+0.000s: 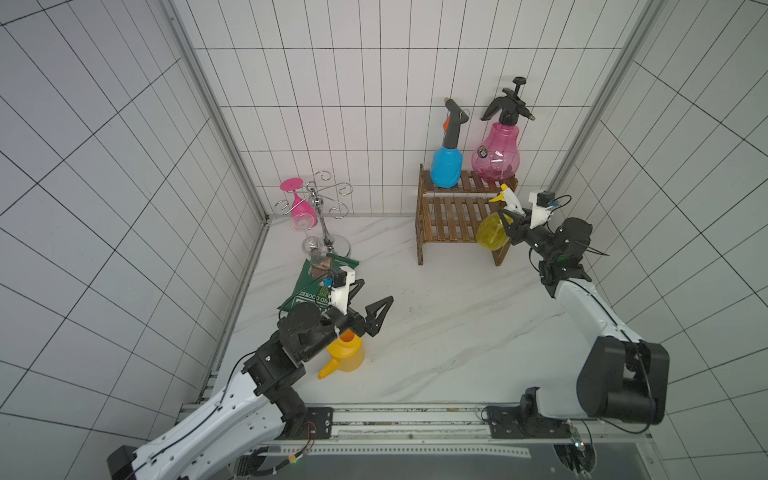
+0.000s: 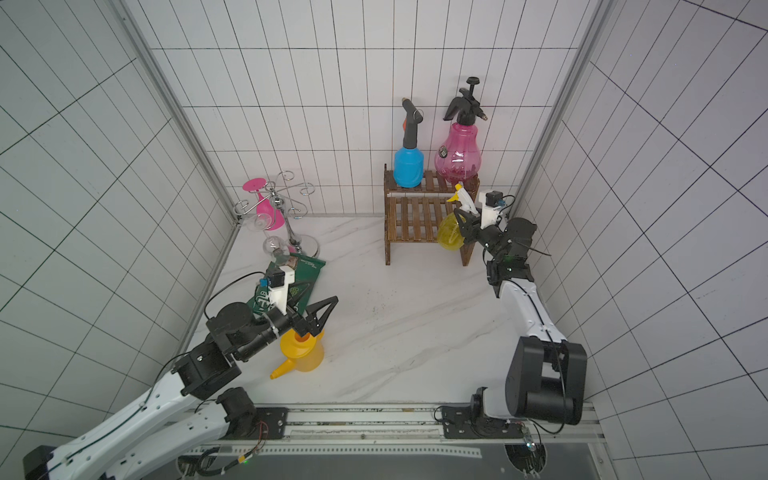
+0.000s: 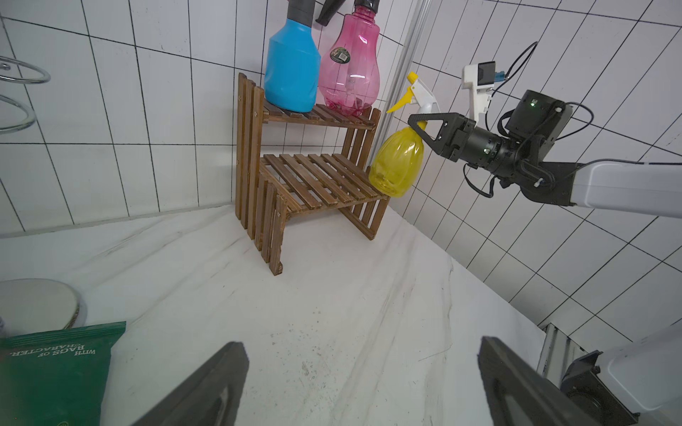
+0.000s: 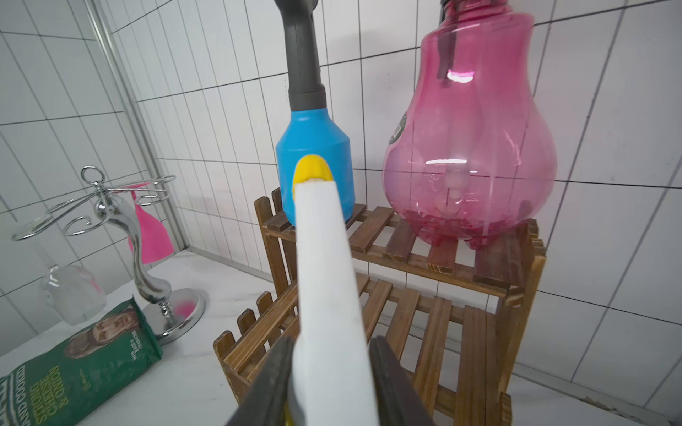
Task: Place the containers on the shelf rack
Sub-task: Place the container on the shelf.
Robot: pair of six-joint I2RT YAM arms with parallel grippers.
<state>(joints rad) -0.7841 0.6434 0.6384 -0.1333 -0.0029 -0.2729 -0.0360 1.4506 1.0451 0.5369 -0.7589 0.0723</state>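
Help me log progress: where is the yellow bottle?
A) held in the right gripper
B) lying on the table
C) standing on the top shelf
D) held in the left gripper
A: the right gripper is shut on the yellow bottle, by the rack.

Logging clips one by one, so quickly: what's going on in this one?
The right hand is shut on the neck of the yellow trigger bottle, holding it at the right end of the lower tier of the shelf rack; whether it rests there is unclear. The blue sprayer and pink sprayer stand on the top tier. The left hand, open and empty, is over the watering can on the table.
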